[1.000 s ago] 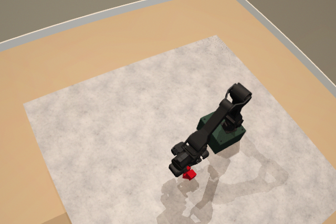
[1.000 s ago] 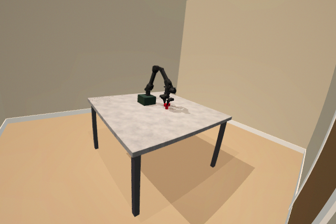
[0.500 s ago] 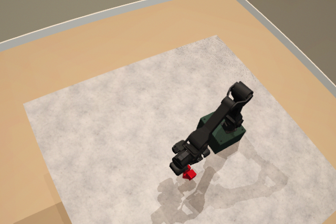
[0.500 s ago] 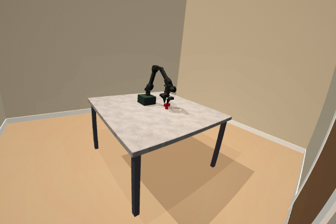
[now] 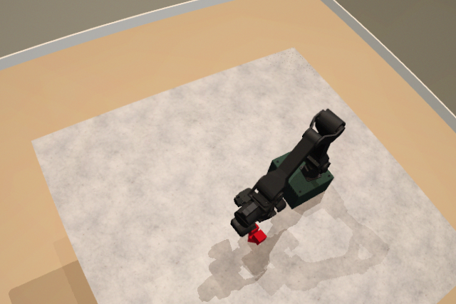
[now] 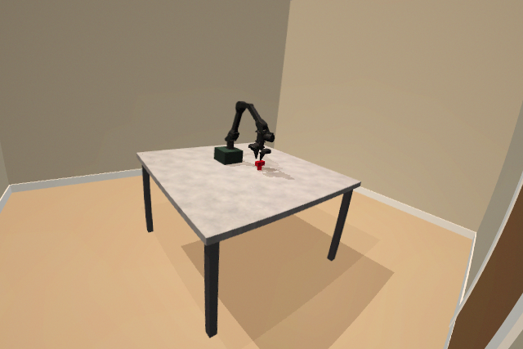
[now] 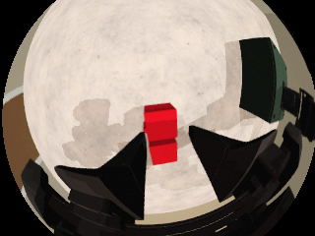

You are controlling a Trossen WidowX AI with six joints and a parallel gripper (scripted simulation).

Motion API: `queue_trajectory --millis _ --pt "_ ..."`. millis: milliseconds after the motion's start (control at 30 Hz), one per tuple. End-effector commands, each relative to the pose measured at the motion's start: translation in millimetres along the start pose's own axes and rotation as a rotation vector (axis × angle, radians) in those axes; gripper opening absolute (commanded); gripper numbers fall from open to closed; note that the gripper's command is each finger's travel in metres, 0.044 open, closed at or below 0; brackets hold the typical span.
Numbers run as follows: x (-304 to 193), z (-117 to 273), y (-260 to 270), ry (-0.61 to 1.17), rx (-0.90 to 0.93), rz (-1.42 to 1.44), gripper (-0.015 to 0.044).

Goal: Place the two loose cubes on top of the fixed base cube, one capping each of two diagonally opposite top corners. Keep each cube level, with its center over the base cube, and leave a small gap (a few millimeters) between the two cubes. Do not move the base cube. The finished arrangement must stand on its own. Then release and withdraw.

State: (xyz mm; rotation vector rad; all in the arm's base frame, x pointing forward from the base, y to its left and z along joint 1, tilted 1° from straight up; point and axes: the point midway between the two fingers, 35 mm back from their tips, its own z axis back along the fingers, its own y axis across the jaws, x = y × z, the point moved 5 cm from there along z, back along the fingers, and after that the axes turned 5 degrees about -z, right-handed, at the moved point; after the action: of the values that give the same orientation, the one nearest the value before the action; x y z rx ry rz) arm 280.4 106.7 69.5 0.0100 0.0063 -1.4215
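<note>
Beige walls frame your marbled white desk [image 6: 236, 197]. Your black gripper [image 7: 167, 157], part-open and holding nothing, flanks the stacked red cubes [image 7: 160, 133]. Lift crookedly and a finger [image 7: 125, 173] could nudge the upper cube off.

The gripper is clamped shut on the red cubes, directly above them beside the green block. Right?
Not quite: the gripper is open, its fingers standing apart from the red cubes, as the wrist view shows. It is above them, beside the green block.

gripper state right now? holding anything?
Gripper: open, holding nothing. Jaws stand apart on either side of the red cubes, clear of them.
</note>
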Motion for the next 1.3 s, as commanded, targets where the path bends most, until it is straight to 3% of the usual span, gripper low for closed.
queue_trajectory --millis 0,1233,1267 --pt "-0.5 8.1 2.4 0.003 0.013 0.001 0.0205" --pt "-0.3 35.7 2.2 0.003 0.013 0.001 0.0205" --pt "-0.3 36.4 1.9 0.002 0.012 0.001 0.0231"
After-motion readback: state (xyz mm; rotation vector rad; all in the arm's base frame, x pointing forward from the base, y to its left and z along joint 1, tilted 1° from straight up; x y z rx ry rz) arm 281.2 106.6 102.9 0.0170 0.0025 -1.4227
